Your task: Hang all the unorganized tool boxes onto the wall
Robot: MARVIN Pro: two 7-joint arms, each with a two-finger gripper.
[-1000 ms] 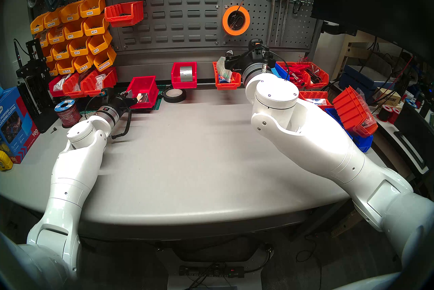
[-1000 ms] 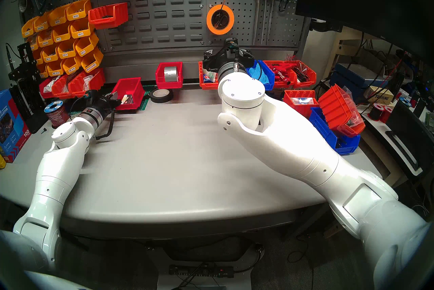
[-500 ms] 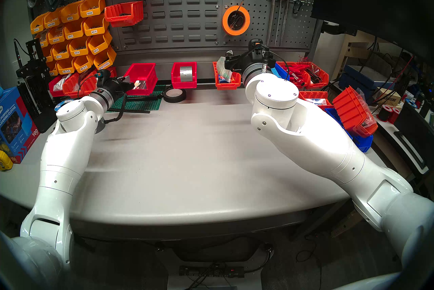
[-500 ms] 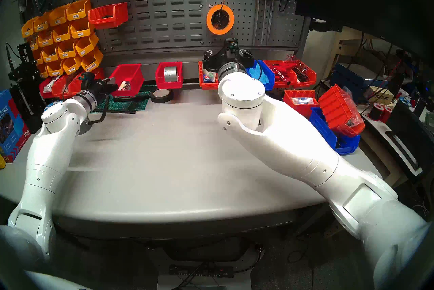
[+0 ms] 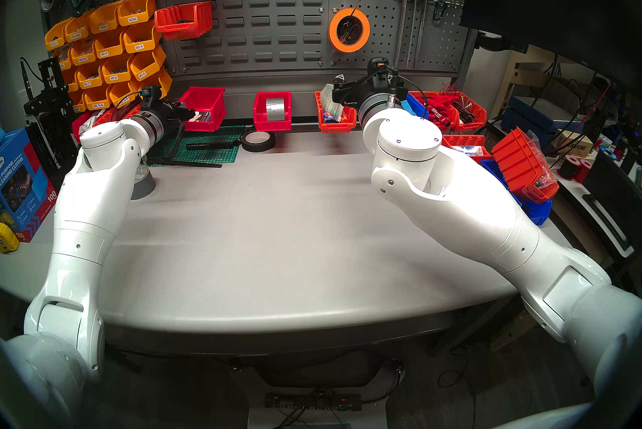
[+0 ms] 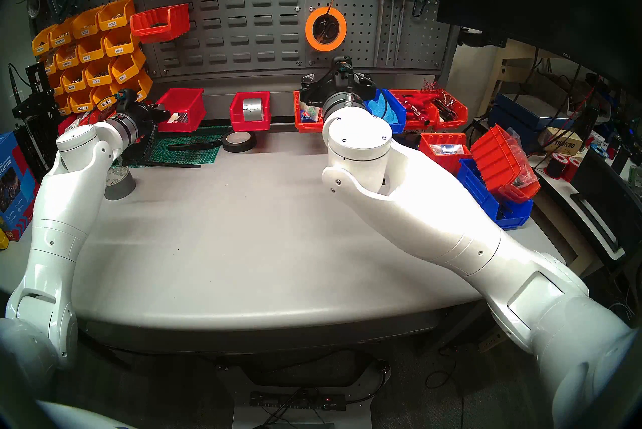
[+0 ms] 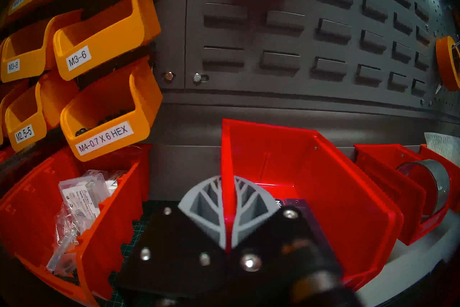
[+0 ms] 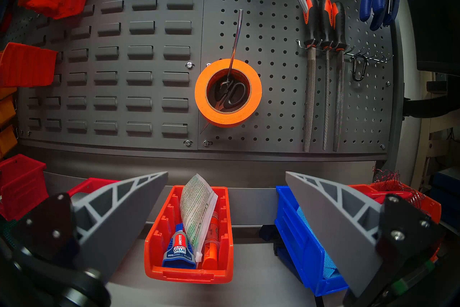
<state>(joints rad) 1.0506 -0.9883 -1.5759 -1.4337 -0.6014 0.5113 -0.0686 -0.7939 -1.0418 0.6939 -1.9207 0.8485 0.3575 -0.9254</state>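
In the left tool [image 7: 225, 209]: red bin's [image 7: 311, 189] wall

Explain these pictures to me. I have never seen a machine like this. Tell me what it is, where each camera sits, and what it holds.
This is a robot with two white arms, each ending in a claw. The two wide pictures look down from its head; the other two come from cameras on its wrists. The left claw is shut on a side wall of a plain red bin, holding it above a green mat. The right claw is open and empty, facing an orange ribbed bin of glue tubes. On the grey table lies a black tape roll; a red bin with silver tape hangs above the table's back edge. Behind stands the slotted wall.
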